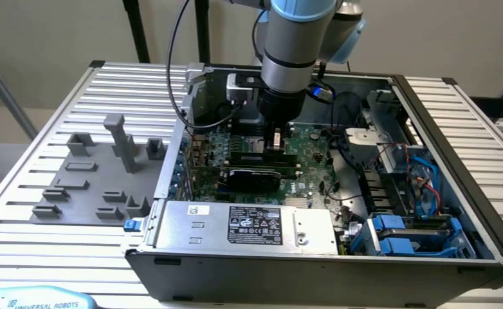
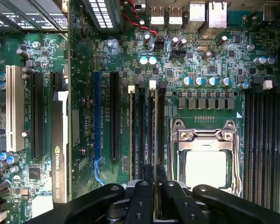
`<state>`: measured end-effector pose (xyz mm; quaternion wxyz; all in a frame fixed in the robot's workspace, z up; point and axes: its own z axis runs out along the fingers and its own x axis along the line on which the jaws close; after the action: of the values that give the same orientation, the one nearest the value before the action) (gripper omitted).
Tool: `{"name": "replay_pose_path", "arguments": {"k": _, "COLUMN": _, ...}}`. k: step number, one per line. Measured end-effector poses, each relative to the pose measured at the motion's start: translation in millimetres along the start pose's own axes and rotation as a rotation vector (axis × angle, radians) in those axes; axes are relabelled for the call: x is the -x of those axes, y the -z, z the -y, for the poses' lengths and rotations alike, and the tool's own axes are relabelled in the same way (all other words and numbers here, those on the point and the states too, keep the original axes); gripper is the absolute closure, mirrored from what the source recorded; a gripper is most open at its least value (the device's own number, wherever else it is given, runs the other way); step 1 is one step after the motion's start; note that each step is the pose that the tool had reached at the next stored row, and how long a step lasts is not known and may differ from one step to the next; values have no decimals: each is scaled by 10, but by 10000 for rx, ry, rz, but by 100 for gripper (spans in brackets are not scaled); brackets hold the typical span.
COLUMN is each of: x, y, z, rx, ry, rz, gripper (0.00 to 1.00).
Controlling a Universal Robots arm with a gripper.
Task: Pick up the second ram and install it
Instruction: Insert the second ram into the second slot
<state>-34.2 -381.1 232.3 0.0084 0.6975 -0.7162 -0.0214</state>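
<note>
The second ram (image 2: 155, 135) is a thin green strip seen edge-on, standing in a memory slot of the large green motherboard (image 2: 200, 56) beside the CPU socket (image 2: 206, 161). My gripper (image 2: 155, 179) is shut on it, its black fingers (image 2: 147, 177) pressed against either face of the strip. Another strip (image 2: 131, 140) stands in a slot two places over, with a white latch at its end. In the exterior view the gripper (image 1: 274, 140) reaches straight down into the open computer case (image 1: 320, 264), low over the motherboard (image 1: 312, 174).
An NVIDIA graphics card (image 2: 59, 149) stands in a slot on the board. The power supply (image 1: 243, 225) fills the case's near side, with blue drive bays (image 1: 406, 235) and cables at the exterior view's right. A grey fixture plate (image 1: 89, 183) with blocks lies outside the case.
</note>
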Motion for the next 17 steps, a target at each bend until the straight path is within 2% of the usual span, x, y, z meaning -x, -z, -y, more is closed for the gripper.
{"name": "replay_pose_path", "arguments": {"k": 17, "x": -15, "y": -35, "z": -1, "rx": 5, "ry": 5, "rz": -4, "gripper": 86}}
